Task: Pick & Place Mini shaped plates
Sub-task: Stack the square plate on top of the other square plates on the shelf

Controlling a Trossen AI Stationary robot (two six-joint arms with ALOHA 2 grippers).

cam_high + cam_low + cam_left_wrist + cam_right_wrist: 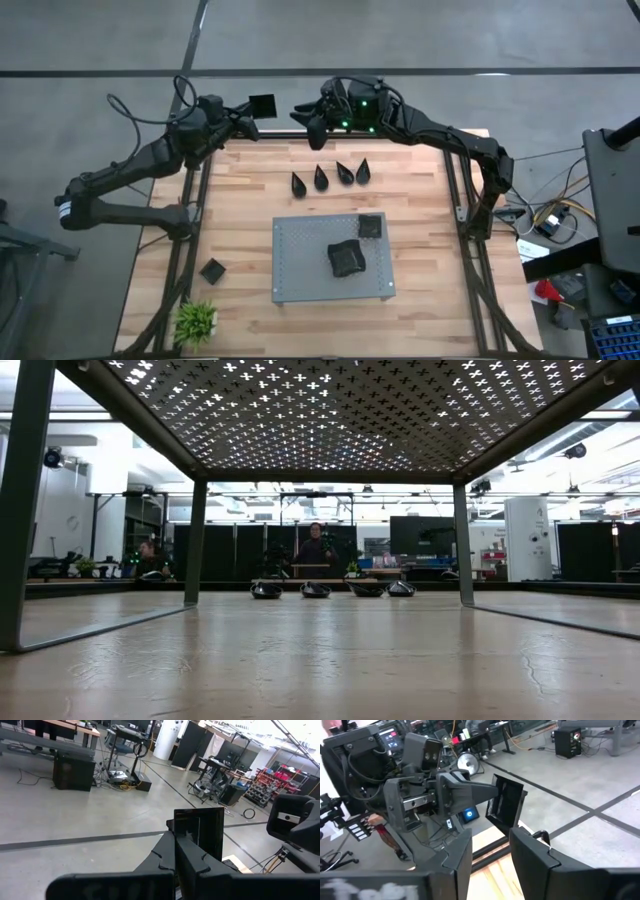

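High view: left gripper (250, 118) pinching square plate (262, 104) beyond table's far edge; right gripper (305, 115) spread, facing it. Handover step, I judge; next, right must close on plate's free edge.

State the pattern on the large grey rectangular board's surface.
The grey rectangular board is perforated with rows of small cross-shaped holes, shown best from beneath in the low view.

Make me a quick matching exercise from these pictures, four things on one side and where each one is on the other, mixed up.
Things:
1. square plate
2. teardrop plates
3. green plant
4. right gripper

Places:
A. near left table corner
B. in a row beyond the grey board
C. held up by the left gripper
D. open, facing the held plate

Pairs: 1-C, 2-B, 3-A, 4-D
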